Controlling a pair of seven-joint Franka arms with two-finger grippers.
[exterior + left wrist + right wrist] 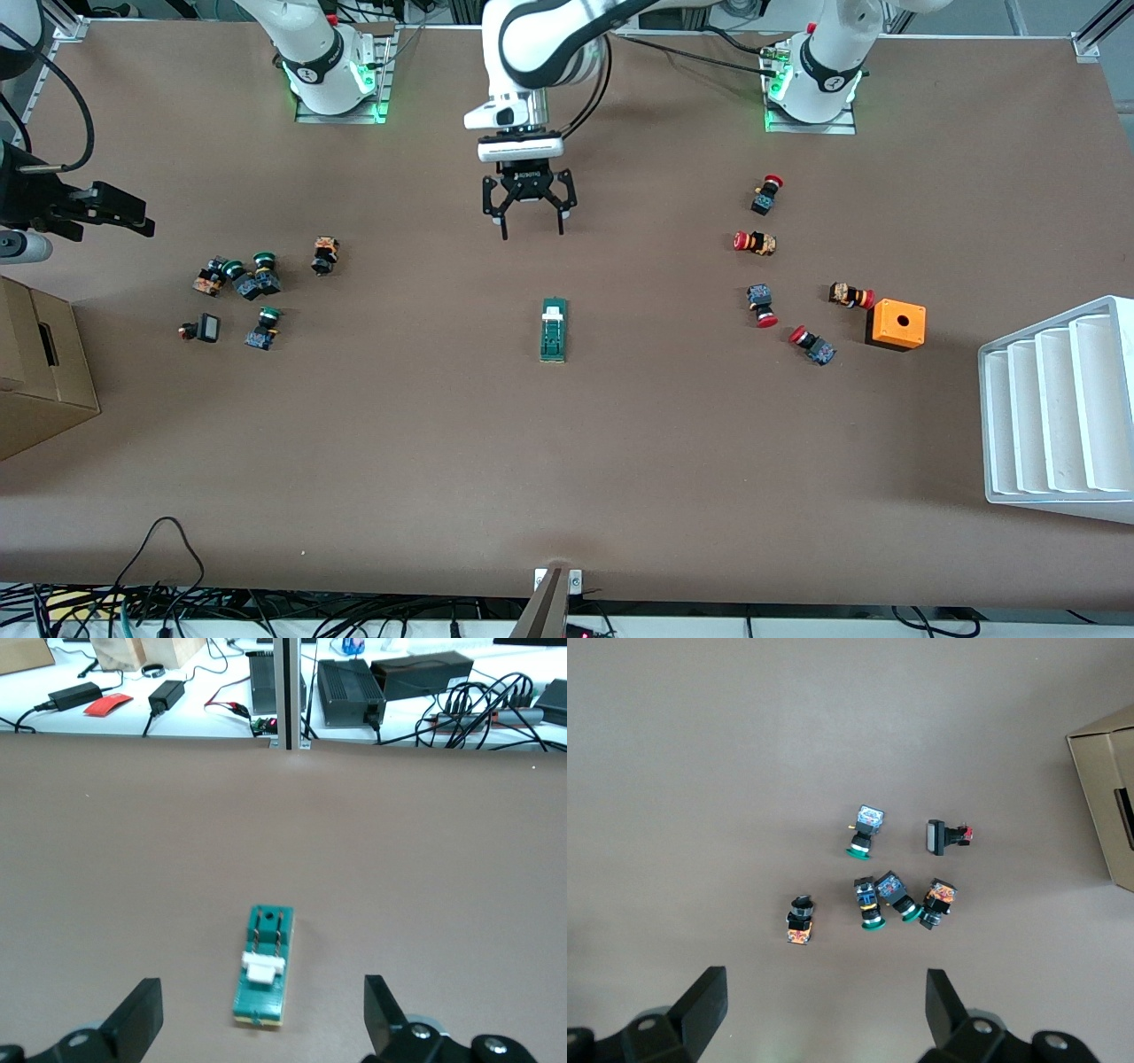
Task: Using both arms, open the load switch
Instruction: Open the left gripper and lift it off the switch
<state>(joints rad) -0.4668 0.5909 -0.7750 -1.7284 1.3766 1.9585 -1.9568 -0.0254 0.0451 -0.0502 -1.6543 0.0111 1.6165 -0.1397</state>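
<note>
The load switch (554, 330) lies flat at the middle of the table, a narrow dark-green block with a white sliding piece (554, 312) at the end toward the arms' bases. My left gripper (533, 232) hangs open over the bare table between the switch and the bases, touching nothing. In the left wrist view the switch (264, 967) shows between the spread fingers (142, 1019) and reaches above their tips. My right gripper (824, 992) is open and empty, high over the table beside a cluster of green-capped buttons (890, 890).
Green-capped buttons (248, 279) and a cardboard box (40, 372) are at the right arm's end. Red-capped buttons (762, 244), an orange box with a hole (896, 324) and a white stepped rack (1059, 412) are at the left arm's end.
</note>
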